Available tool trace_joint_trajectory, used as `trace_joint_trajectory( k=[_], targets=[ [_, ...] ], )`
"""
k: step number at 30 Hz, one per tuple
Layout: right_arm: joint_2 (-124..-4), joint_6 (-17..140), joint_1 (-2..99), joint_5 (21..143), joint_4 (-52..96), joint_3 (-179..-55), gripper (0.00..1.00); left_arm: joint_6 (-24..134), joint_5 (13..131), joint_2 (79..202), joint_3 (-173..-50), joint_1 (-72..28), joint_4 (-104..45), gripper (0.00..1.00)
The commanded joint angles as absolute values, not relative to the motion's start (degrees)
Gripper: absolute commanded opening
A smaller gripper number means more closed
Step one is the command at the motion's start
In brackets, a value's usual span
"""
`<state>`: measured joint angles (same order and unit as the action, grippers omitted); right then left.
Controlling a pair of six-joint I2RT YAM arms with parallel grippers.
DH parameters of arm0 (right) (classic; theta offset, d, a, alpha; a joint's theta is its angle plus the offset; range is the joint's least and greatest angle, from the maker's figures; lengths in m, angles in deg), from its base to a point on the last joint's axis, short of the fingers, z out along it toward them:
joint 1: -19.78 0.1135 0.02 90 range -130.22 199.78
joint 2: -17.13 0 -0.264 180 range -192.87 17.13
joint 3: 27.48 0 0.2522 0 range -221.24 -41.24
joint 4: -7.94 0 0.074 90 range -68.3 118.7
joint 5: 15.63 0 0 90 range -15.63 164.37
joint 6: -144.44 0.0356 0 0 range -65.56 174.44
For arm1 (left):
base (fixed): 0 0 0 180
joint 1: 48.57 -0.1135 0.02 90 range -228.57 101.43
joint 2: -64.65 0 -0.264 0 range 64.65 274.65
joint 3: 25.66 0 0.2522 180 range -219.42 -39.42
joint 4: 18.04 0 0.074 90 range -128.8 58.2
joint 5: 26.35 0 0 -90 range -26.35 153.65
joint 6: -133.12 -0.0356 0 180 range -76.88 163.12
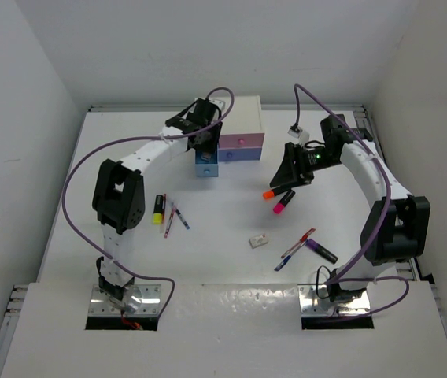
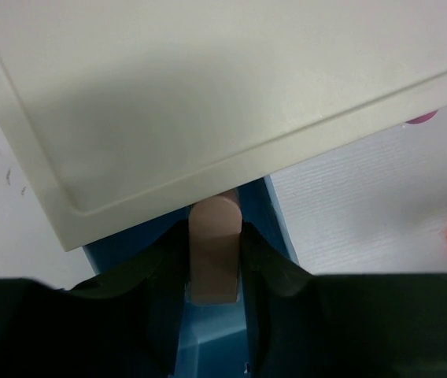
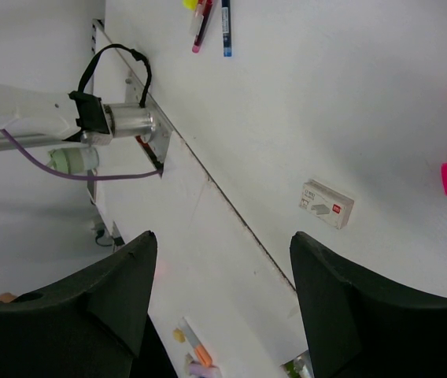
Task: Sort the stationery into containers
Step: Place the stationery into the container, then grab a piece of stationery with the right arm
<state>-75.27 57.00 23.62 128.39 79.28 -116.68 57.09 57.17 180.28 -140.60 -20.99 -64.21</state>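
Left gripper (image 2: 215, 276): jaws around a small beige block over the light-blue drawer (image 1: 206, 166), upper centre, at the white cabinet (image 1: 239, 116).

Right gripper (image 3: 223, 244): jaws spread wide, holding nothing, right of centre, near the orange highlighter (image 1: 270, 193) and pink highlighter (image 1: 283, 202).

Count on the table (image 1: 223, 268): 4 highlighters, 4 pens, 1 eraser (image 1: 259, 241).

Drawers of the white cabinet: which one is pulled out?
The light-blue drawer, under the left gripper; the pink drawer and periwinkle drawer sit flush.
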Motion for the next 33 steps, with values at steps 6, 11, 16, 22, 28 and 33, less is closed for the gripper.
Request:
trace_joint_trajectory(
  k=[6, 11, 16, 22, 28, 33],
  targets=[
    [-74.28, 55.84, 23.30, 128.78, 79.53, -117.62, 0.68, 57.01, 54.95, 176.53, -143.04, -19.12, -62.57, 0.47],
    [-74.19, 55.05, 23.30, 128.69, 80.32, -118.41, 0.67, 56.39, 53.98, 174.87, -143.30, -19.12, -63.00, 0.46],
    [-73.67, 54.96, 23.30, 127.37, 80.41, -118.24, 0.66, 55.25, 52.84, 172.32, -143.57, -18.51, -63.18, 0.40],
    [-73.49, 53.05, 23.30, 127.20, 80.32, -118.24, 0.66, 53.49, 51.08, 169.24, -143.57, -17.45, -63.79, 0.35],
    [-68.67, 42.24, 28.03, 120.27, 82.43, -113.17, 0.64, 45.42, 60.02, 161.00, -139.53, -17.98, -64.50, 0.39],
    [-58.14, 32.56, 42.52, 105.44, 75.16, -96.58, 0.66, 39.51, 81.42, 152.39, -134.00, -23.32, -67.57, 0.80]
  ],
)
